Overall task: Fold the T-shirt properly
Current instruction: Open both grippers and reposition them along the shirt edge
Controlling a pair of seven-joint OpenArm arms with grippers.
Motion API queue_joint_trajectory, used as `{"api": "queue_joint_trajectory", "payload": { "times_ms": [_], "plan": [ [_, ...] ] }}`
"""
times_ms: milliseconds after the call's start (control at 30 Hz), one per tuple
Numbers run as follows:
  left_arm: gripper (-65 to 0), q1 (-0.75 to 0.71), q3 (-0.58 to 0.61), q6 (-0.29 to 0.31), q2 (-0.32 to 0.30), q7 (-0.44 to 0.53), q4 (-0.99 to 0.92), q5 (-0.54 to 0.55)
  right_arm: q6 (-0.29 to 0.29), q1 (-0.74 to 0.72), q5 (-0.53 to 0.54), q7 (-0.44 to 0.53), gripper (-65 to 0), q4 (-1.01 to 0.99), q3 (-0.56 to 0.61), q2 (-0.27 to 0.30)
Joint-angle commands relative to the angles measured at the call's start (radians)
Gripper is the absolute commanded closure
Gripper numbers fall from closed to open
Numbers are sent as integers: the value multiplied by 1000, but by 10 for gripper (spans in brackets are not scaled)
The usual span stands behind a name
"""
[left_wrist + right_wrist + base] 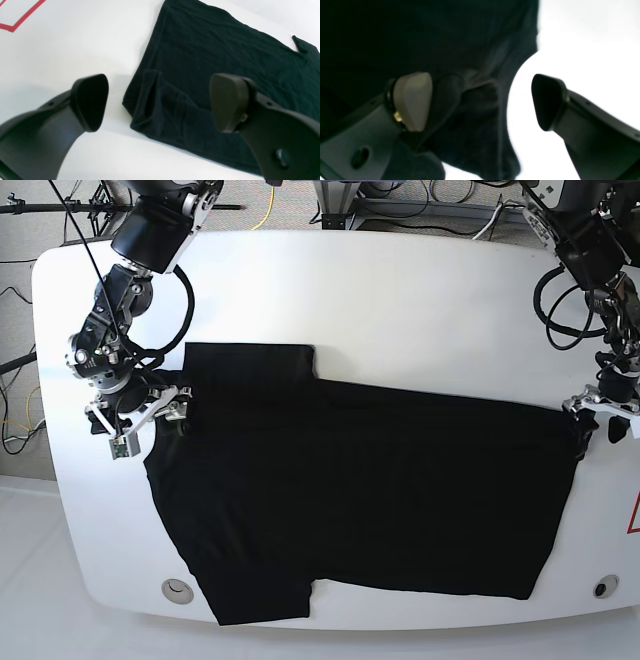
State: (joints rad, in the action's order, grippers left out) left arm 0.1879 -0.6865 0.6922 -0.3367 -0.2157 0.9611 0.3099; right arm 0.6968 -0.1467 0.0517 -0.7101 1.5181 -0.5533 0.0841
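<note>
**Both grippers poised at the shirt's ends, folding barely begun**

The left gripper [158, 102] hangs with jaws spread above a turned-over corner of the T-shirt [360, 490]. The right gripper [482, 101] is also spread, straddling a bunched edge without pinching it. The shirt lies across the white table [400, 300], nearly full width, mostly flat. No clean fold shows, so I judge almost all the folding remains. The fabric is plain black, soft and lightly creased.

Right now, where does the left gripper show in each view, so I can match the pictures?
Left wrist: the left gripper fills the lower frame, open, over the T-shirt corner.
Right wrist: not in it; that is the right gripper.
Base: at the right edge, at the shirt's far corner.
Shared landmark: the black T-shirt on the white table.
</note>
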Motion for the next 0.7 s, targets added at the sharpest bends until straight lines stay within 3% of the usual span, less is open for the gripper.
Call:
{"api": "queue_joint_trajectory", "payload": {
  "times_ms": [0, 500, 667],
  "plan": [
    [-610, 22, -3, 6, -31, 34, 48, 21, 1, -17, 14, 23, -588, 68, -4, 15],
    [-610, 5, -6, 6, -51, 34, 117, 18, 1, 49, 10, 22, -587, 181, -4, 9],
    [-615, -15, 0, 6, -68, 34, 114, -36, 1, 97, 14, 22, -586, 181, -4, 9]
  ]
}}
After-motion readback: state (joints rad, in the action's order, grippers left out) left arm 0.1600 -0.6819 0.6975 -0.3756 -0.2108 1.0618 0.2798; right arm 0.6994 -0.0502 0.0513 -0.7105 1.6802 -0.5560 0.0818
